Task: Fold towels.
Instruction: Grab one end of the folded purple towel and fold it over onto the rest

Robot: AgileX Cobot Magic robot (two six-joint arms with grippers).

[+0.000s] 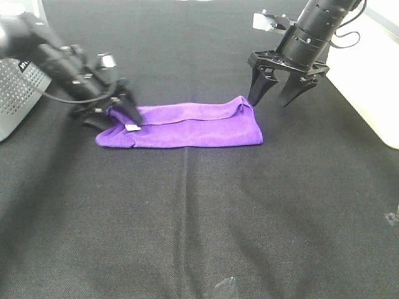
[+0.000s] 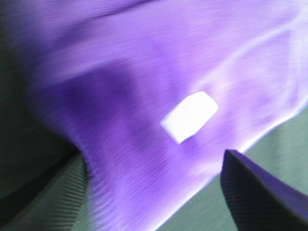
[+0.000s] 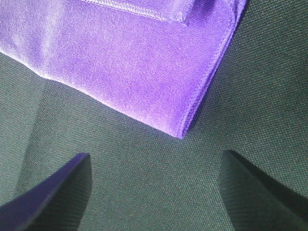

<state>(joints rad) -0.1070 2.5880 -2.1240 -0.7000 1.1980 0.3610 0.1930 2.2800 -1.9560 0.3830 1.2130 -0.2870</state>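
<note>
The purple towel [image 1: 187, 128] lies folded in half as a long strip on the black table [image 1: 199, 224]. Its white tag [image 1: 132, 127] shows at the left end. My left gripper [image 1: 118, 113] is low over that left end with its fingers spread. In the blurred left wrist view the towel [image 2: 144, 72] and tag [image 2: 190, 117] fill the space between the open fingers of the left gripper [image 2: 154, 156]. My right gripper [image 1: 274, 98] is open and empty, raised just behind the right end. The right wrist view shows the towel's stitched corner [image 3: 134, 62] beyond the right gripper [image 3: 157, 155].
A grey perforated box [image 1: 19, 93] stands at the left edge behind the left arm. A cream-coloured surface [image 1: 374, 81] borders the table on the right. A small scrap of clear tape [image 1: 224, 286] lies near the front edge.
</note>
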